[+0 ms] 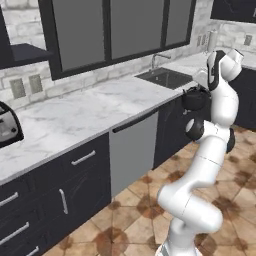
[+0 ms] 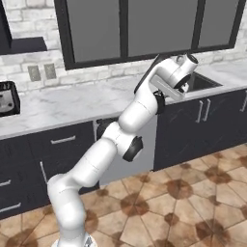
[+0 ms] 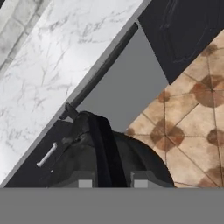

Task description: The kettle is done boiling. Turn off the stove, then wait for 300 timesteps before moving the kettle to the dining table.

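A toaster (image 1: 7,127) sits at the far left of a long marble counter (image 1: 75,117). Further right, below the counter's front edge, is a grey dishwasher panel (image 1: 132,147), then a sink (image 1: 165,77) set into the counter's far right end.

The white arm reaches up at the right, in front of the counter's front edge and out over the tiled floor (image 1: 135,210). Its gripper (image 3: 109,181) is closed narrow on the arched handle of the kettle (image 1: 195,98). The kettle hangs directly beneath the gripper, in the air, touching no surface.

In the hand view the handle runs up between the two fingertips (image 3: 85,181), with the dark round body below and the dishwasher and floor behind it.

Judged from this, the carrying step is in hand: the kettle is off the stove and in transit. The next move calls for bringing it to the dining table, kept level, and setting it down before letting go.
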Available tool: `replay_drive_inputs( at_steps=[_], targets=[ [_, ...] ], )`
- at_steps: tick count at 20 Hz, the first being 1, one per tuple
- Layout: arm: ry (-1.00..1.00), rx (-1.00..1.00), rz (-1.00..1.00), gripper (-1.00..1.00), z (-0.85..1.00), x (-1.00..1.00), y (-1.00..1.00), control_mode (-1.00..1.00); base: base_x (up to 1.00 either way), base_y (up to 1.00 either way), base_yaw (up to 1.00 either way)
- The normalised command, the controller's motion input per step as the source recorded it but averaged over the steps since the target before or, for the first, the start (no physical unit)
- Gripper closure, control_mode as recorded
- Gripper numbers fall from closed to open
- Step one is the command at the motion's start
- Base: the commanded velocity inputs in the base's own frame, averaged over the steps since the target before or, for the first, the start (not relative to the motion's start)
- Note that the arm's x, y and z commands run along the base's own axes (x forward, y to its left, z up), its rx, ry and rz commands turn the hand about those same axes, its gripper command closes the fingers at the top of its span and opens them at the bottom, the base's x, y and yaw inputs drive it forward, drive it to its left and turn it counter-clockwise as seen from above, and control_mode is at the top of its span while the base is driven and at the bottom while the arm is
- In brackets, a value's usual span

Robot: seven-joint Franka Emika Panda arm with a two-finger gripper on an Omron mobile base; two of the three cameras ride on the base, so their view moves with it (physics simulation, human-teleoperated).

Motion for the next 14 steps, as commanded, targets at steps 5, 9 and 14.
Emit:
replay_drive_inputs(
  at_steps=[5, 9, 14],
  targets=[
    [0.0, 0.0, 0.0, 1.0, 0.0, 0.0, 0.0, 1.0, 0.22, -0.29, -0.28],
    [0.0, 0.0, 0.0, 1.0, 0.0, 0.0, 0.0, 1.0, 0.22, -0.3, -0.29],
    [0.0, 0.0, 0.0, 1.0, 0.0, 0.0, 0.0, 1.0, 0.24, -0.3, -0.29]
  ],
)
